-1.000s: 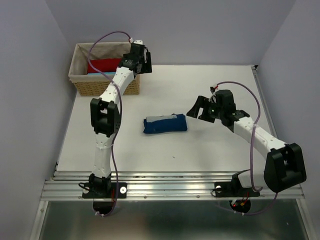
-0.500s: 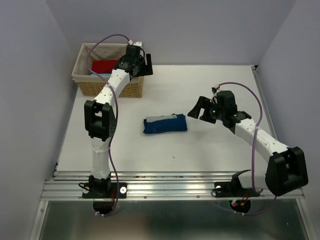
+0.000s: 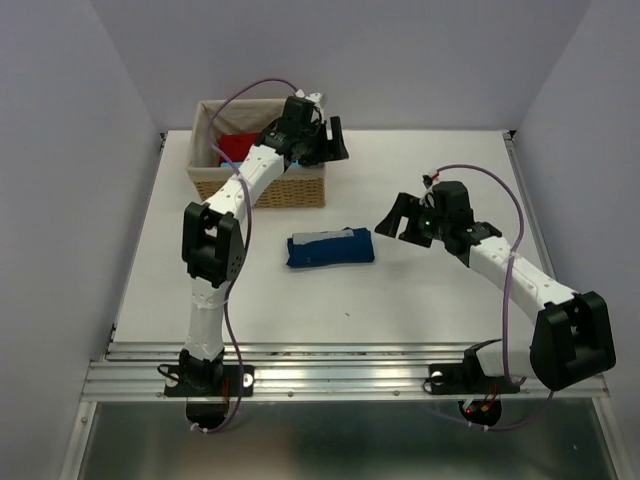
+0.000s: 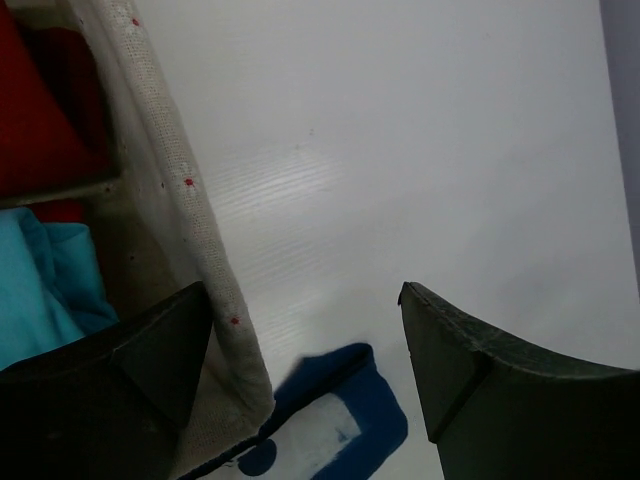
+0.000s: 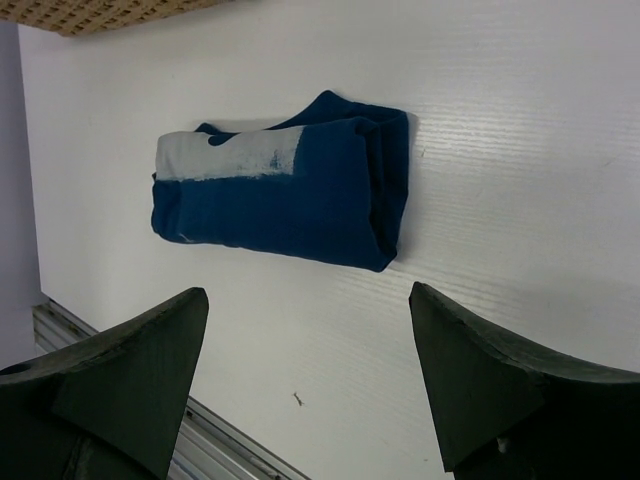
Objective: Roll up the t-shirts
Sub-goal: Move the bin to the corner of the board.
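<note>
Two claws, both spread and holding nothing. My left claw (image 4: 303, 300) straddles the wall of the basket (image 4: 190, 220), I think to hook it and pull. Behind that wall lie the red cloth (image 4: 40, 110) and the light-blue cloth (image 4: 40, 285). My right claw (image 5: 305, 292) hovers over the table, and the rolled navy t-shirt (image 5: 290, 190) lies just ahead of it, already finished, I judge.

Bright even light, soft faint shadows, mild sheen on table (image 4: 330, 180), wrist-view foreground dark and blurred.

Navy shirt (image 3: 330, 249) w/ grey patch; red cloth (image 4: 40, 110); lt-blue cloth (image 4: 40, 285); tan basket (image 3: 290, 188).
</note>
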Robot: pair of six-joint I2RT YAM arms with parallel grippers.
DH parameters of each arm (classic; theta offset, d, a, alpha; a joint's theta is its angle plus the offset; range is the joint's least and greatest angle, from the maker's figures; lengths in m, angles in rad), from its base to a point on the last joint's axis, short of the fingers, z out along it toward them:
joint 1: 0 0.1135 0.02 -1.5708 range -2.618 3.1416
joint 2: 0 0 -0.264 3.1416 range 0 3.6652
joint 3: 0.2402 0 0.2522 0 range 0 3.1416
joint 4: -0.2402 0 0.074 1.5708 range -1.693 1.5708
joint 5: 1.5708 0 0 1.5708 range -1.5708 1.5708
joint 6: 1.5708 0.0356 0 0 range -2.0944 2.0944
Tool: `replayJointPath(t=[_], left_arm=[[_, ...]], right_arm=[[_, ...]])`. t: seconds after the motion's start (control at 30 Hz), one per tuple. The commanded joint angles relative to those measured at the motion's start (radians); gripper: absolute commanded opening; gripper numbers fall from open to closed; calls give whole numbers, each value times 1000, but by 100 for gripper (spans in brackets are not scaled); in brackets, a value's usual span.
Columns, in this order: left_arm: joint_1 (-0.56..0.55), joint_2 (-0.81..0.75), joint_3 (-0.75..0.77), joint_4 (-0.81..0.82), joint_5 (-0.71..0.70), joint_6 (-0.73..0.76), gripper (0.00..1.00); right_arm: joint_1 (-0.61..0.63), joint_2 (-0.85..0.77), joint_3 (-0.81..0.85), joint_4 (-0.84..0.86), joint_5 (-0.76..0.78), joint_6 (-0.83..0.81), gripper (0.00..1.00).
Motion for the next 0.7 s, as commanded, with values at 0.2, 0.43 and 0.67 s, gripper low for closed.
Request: replayJointPath(t=[0.2,0.43,0.67], left_arm=[[-93,-34,125,9,68,-45,85],[-86,-192,150,-79,-115,-6,88],[-50,-532,-210,-48,-290,-65,88]], right_arm=[[-4,49,-26,39,-14,18,88],[-4,200,-41,182,-54,58,89],[-4,315,-18,260,-88,47,85]])
